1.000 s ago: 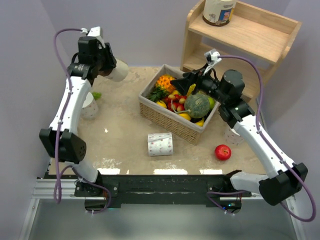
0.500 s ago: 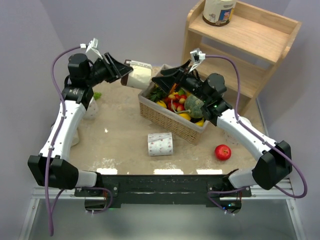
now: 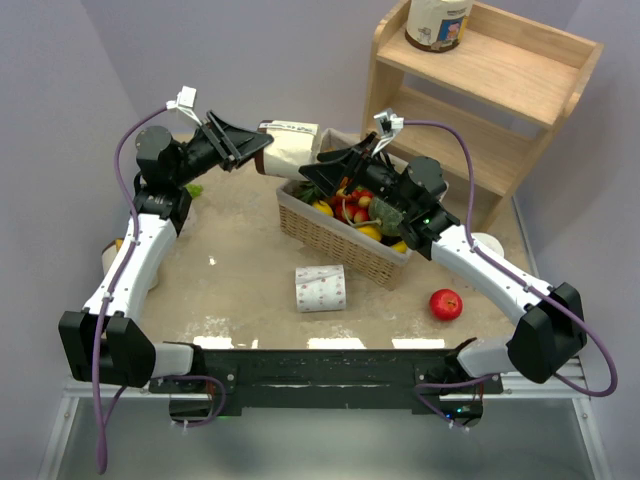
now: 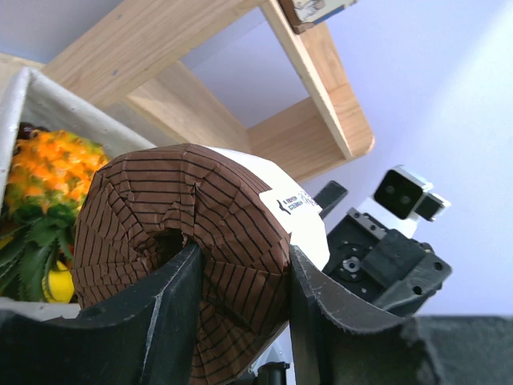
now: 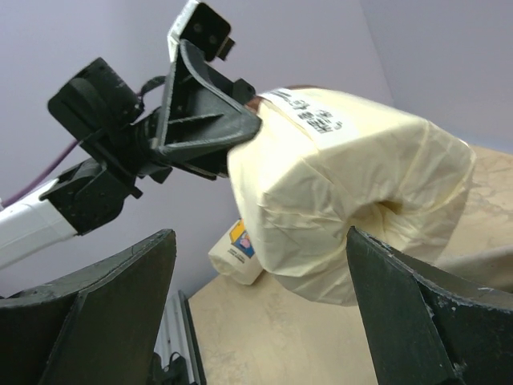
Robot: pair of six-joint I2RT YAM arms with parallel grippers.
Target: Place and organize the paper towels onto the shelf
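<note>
My left gripper is shut on the brown striped end of a cream-wrapped paper towel roll, held in the air over the far left corner of the basket. In the left wrist view the roll fills the space between the fingers. My right gripper stands open facing the roll's other end, its fingers wide apart and not touching it. The shelf stands at the back right with one wrapped roll on its top tier. A bare white roll lies on the table.
A wicker basket full of fruit sits mid-table under both grippers. A red apple lies at the front right. Part of another roll shows behind the right arm, and one behind the left arm.
The left arm has swung right, carrying the wrapped roll over the basket's corner. The right gripper has moved left to meet it and opened wider.
</note>
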